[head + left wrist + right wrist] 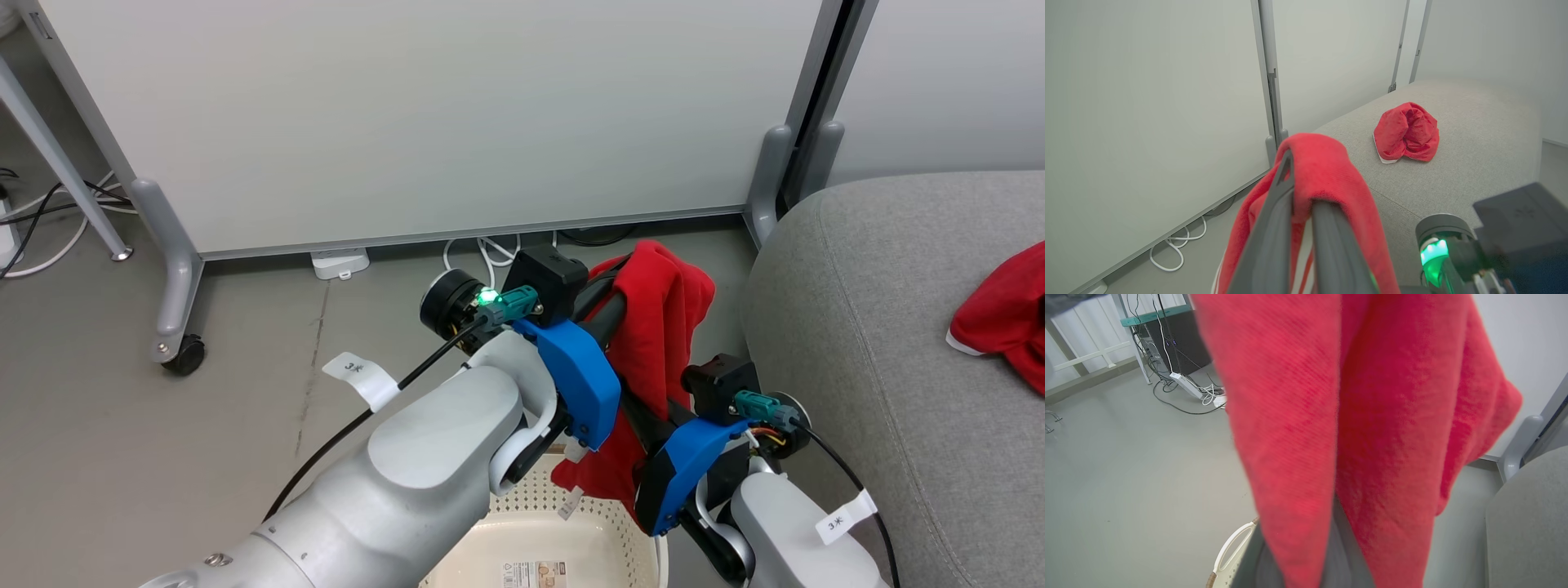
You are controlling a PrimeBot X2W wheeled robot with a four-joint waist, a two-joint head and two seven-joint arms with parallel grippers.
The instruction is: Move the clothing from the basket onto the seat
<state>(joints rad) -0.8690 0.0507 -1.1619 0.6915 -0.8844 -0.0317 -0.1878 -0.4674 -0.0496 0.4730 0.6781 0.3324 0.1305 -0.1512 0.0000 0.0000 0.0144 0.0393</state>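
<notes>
Head view: why is the striped garment (657, 327) hanging up there rather than lying in the basket (531, 502)?

– It is lifted clear of the basket, which sits just below the two arms. The cloth drapes over the left gripper (1296, 179) and its tail trails down toward the basket. I'd guess it is held high so the tail clears the basket wall on the way across.

And the fingers?

– In the left wrist view the left pair come together at their tips with red cloth folded over and pinched between them, so they are clenched on that garment. The right gripper (649, 420) reaches into the same cloth from below, but fabric covers its tips. I cannot tell whether it grips.

Where is it bound?

– The seat (882, 343), just to the right. The trimmed garment (1406, 132) lies bunched on it, well in from the edge, so half the job looks done. This one probably belongs beside it, away from the rounded edge where it could slide off.
</notes>
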